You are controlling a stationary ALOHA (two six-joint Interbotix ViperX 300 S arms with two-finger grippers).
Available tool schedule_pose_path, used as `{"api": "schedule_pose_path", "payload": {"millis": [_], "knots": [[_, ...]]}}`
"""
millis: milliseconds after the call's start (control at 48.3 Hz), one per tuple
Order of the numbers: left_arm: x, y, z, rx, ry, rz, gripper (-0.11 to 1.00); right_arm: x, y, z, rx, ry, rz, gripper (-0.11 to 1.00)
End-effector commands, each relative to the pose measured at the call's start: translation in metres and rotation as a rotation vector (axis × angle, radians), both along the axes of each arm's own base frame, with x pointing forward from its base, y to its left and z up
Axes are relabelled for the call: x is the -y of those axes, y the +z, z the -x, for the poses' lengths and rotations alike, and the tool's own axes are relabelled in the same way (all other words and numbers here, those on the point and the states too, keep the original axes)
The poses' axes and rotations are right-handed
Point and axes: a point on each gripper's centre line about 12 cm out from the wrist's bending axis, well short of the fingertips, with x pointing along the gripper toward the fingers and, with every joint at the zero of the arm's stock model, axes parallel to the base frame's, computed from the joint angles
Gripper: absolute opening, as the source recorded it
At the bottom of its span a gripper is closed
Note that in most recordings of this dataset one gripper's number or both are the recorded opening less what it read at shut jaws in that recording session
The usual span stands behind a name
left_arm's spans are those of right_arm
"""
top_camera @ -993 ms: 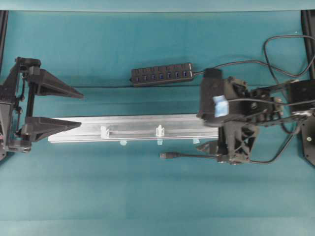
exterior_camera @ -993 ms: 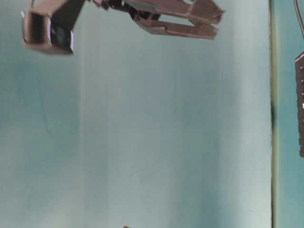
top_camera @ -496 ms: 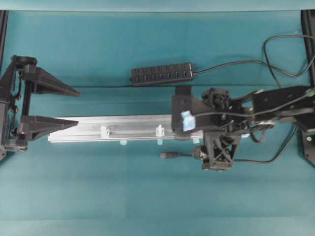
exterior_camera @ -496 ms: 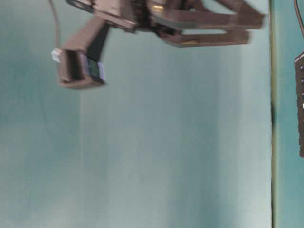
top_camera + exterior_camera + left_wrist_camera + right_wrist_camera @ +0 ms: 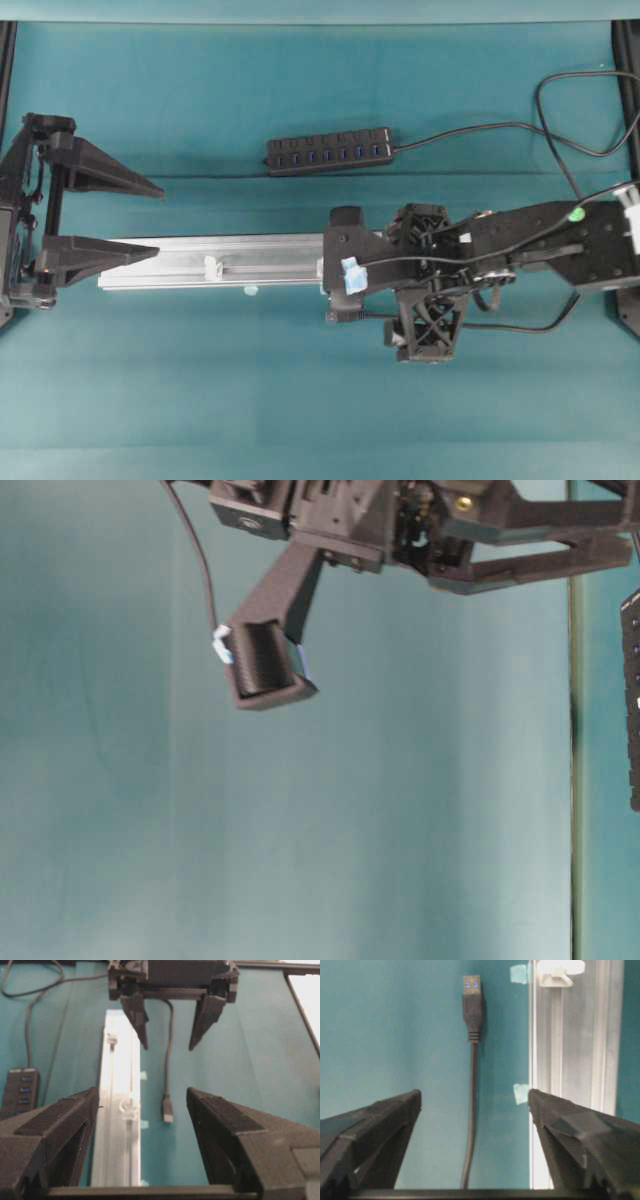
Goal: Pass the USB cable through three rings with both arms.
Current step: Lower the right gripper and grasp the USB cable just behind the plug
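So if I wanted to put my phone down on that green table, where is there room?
The wide strip of table in front of the rail is bare, and so is the stretch behind the hub. It is crowded beside the rail, where the right gripper hangs over the USB cable, and at the left gripper.
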Motion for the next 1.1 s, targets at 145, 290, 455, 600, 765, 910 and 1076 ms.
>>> {"api": "schedule_pose_path", "payload": {"millis": [145,290,455,600,765,910,1076], "knots": [[0.0,0.008,0.0,0.023,0.002,0.003,0.77,-0.006,-0.012,-0.009,0.023,0.006,-0.005,0.95],[0.0,0.007,0.0,0.021,0.002,0.003,0.77,-0.008,-0.022,-0.012,0.03,0.008,-0.006,0.94],[0.0,0.007,-0.001,0.02,0.002,0.003,0.77,-0.008,-0.042,-0.013,0.009,0.009,-0.003,0.94],[0.0,0.007,-0.001,0.02,0.002,0.002,0.77,-0.008,-0.053,-0.015,0.003,0.01,-0.002,0.94],[0.0,0.006,-0.001,0.018,0.002,0.002,0.76,-0.009,-0.06,-0.016,0.0,0.009,-0.002,0.94],[0.0,0.005,0.0,0.015,0.001,-0.003,0.76,-0.009,-0.063,-0.017,-0.008,0.01,-0.002,0.94],[0.0,0.002,0.0,0.009,0.001,-0.003,0.77,-0.009,-0.068,-0.016,-0.02,0.009,0.0,0.94]]}}
